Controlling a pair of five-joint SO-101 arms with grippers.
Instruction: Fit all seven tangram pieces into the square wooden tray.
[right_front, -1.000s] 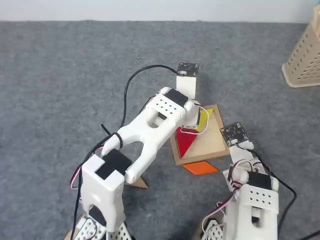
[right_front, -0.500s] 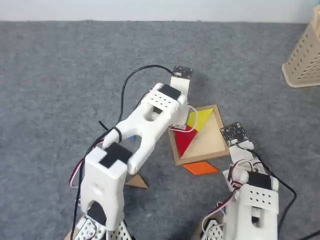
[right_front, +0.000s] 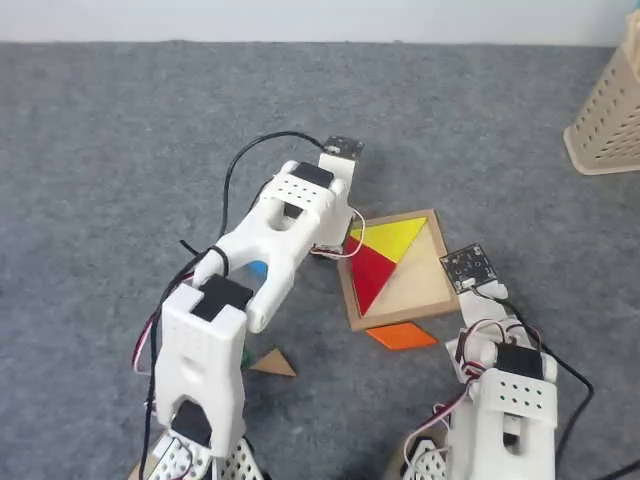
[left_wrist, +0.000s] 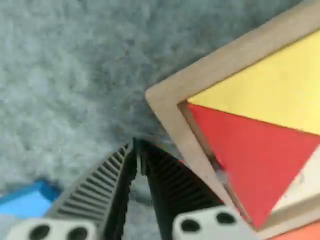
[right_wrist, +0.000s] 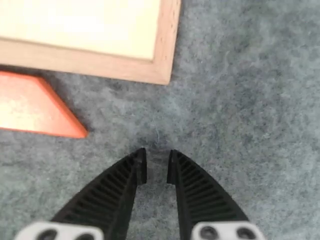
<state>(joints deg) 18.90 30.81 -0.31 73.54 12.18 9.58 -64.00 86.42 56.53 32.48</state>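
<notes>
Nearest me, my right claw (right_wrist: 156, 167) hangs over the carpet (right_wrist: 250, 100), tips barely parted, gripping nothing. I count four loose pieces: one tan triangle (right_front: 272, 363) near left, one orange piece (right_front: 402, 335) just beside the near edge of the tray (right_front: 420, 280), one blue piece (right_front: 257, 268) farther left, and one green piece partly hidden by my left arm. Two pieces lie inside: one red triangle (right_front: 372, 275) and one yellow triangle (right_front: 388, 238). My left claw (left_wrist: 139, 150), pressed together, sits just beside the tray's far left corner.
</notes>
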